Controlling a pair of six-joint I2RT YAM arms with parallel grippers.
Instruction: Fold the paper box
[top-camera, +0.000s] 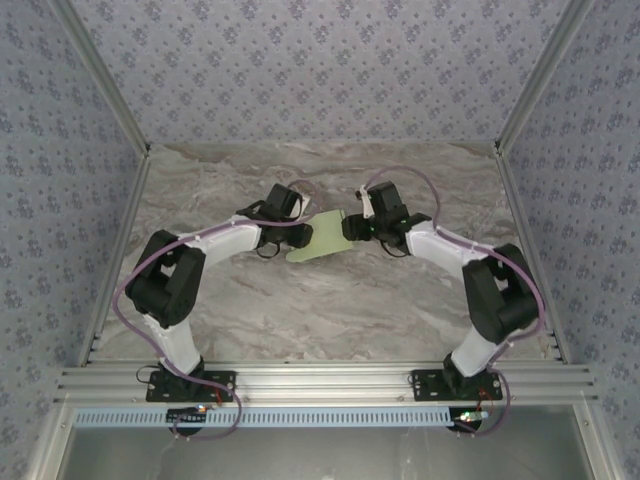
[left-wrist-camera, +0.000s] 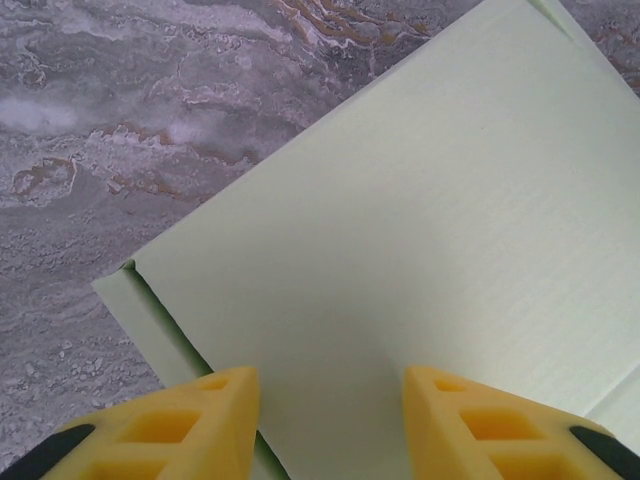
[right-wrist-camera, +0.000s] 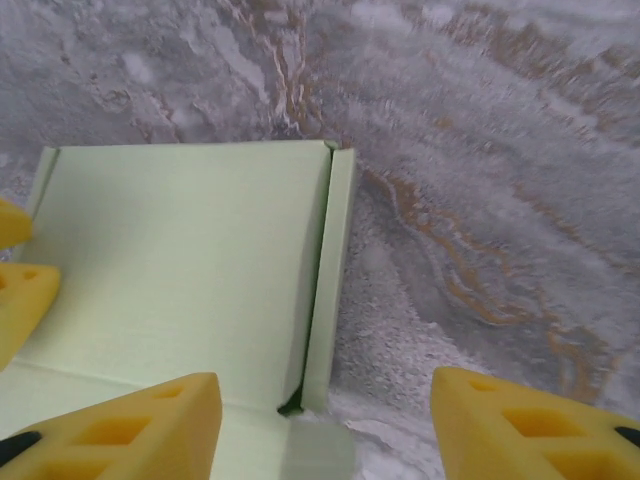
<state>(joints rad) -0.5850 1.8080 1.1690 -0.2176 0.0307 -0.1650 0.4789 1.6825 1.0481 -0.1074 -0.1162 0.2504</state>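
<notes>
The paper box (top-camera: 316, 241) lies near the middle of the grey marble-patterned table (top-camera: 300, 320), still a pale green card sheet and not a closed box, with the two arms meeting over it from either side; in the top view the left gripper (top-camera: 298, 227) is at its left edge and the right gripper (top-camera: 350, 228) at its right edge. From the left wrist, the left gripper (left-wrist-camera: 330, 425) has its yellow fingers (left-wrist-camera: 200, 425) standing apart with the broad face of the card (left-wrist-camera: 400, 250) running between and beyond them; nothing looks pinched, and whether the tips press on the sheet I cannot tell; a narrow side strip (left-wrist-camera: 150, 320) runs along the card's edge beside the marble (left-wrist-camera: 120, 120). From the right wrist, the right gripper (right-wrist-camera: 325, 430) is spread wide and holds nothing; one finger (right-wrist-camera: 130, 430) is over the card (right-wrist-camera: 180, 260), the other (right-wrist-camera: 530, 425) over bare table (right-wrist-camera: 480, 150); a narrow flap (right-wrist-camera: 328, 270) is folded up along the panel's right side, with a small notch at its near corner; the left gripper's yellow fingertips (right-wrist-camera: 20, 300) sit at the panel's far left edge, touching or just above it.
</notes>
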